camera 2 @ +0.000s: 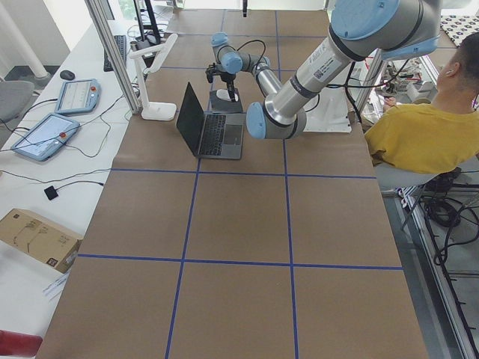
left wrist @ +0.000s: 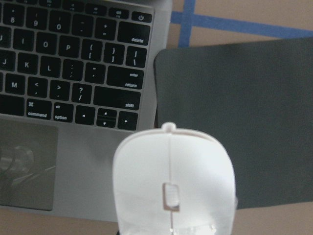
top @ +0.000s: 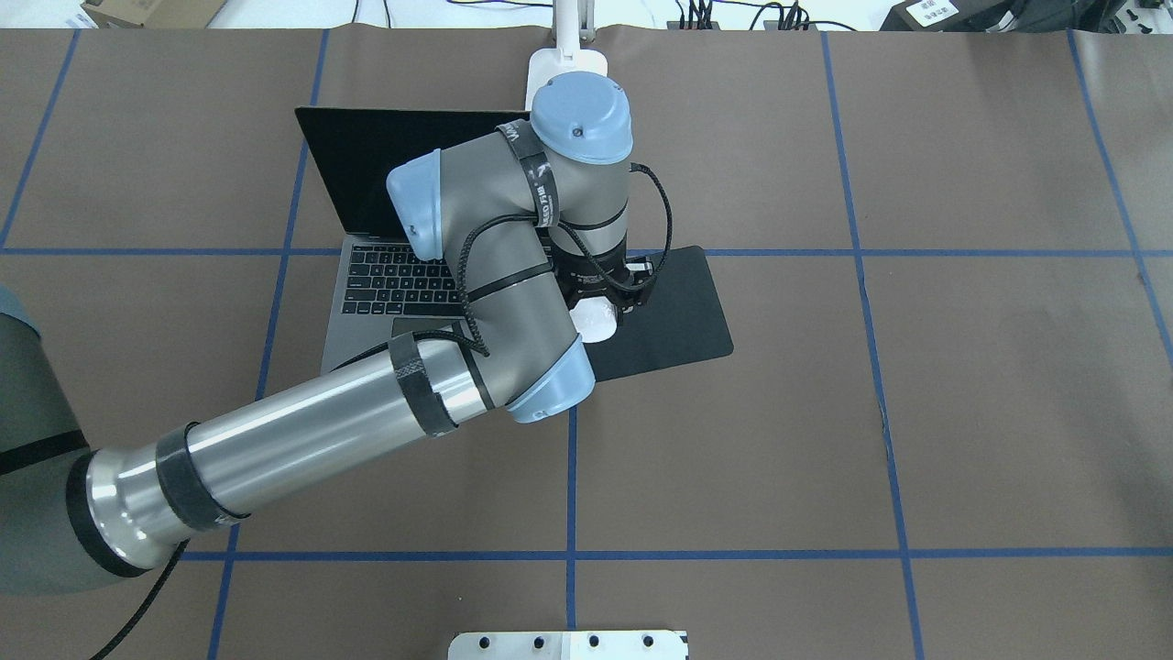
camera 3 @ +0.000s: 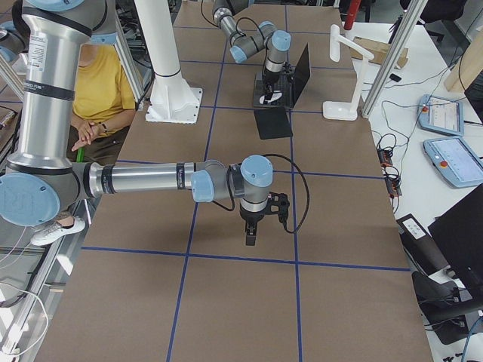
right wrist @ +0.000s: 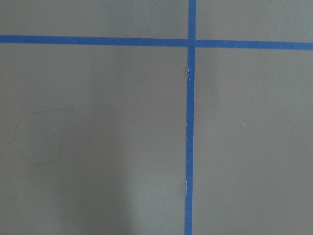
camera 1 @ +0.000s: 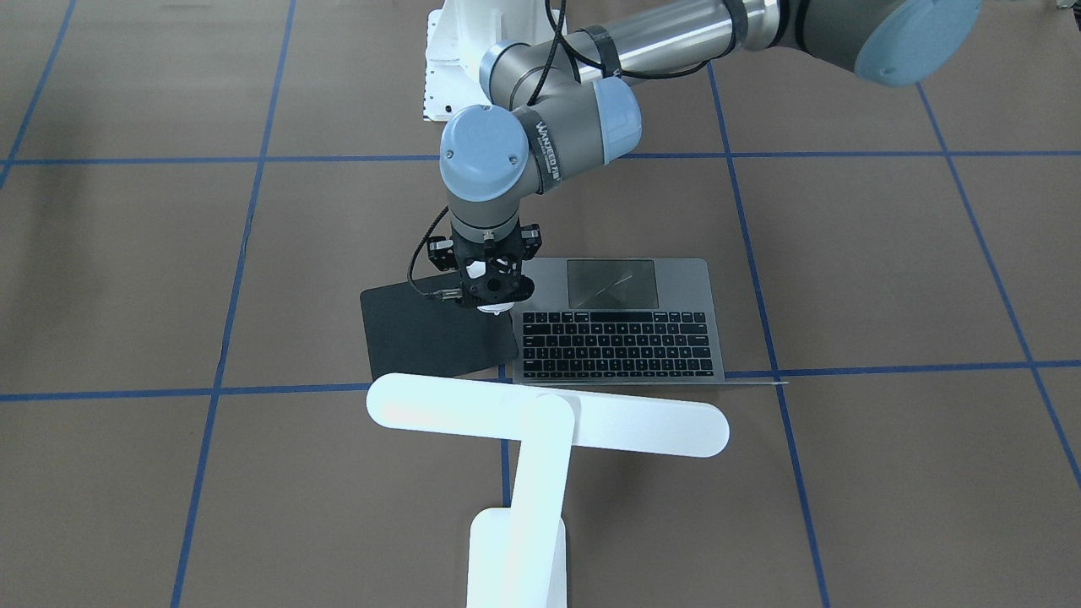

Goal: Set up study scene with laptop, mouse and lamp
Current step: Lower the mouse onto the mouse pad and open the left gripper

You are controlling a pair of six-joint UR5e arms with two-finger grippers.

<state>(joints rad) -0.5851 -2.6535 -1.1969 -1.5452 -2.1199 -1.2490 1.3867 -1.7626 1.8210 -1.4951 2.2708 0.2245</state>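
Observation:
The open grey laptop [camera 1: 625,321] sits mid-table, its dark screen [top: 385,174] facing the robot. A black mat [camera 1: 431,333] lies flat beside it. My left gripper [camera 1: 488,295] points down over the seam between laptop and mat, shut on the white mouse [left wrist: 173,181], which hangs just above the mat's near edge [top: 594,319]. Behind the laptop stands the white T-shaped lamp [camera 1: 549,414], its bar head spanning laptop and mat. My right gripper [camera 3: 251,230] shows only in the exterior right view, low over bare table; it is open.
The white bolted pedestal [top: 568,644] stands at the robot's edge of the table. A person in a yellow shirt [camera 2: 426,134] sits beside the table. Side benches hold tablets [camera 2: 45,134] and cables. Blue tape lines [right wrist: 188,122] grid the brown table cover.

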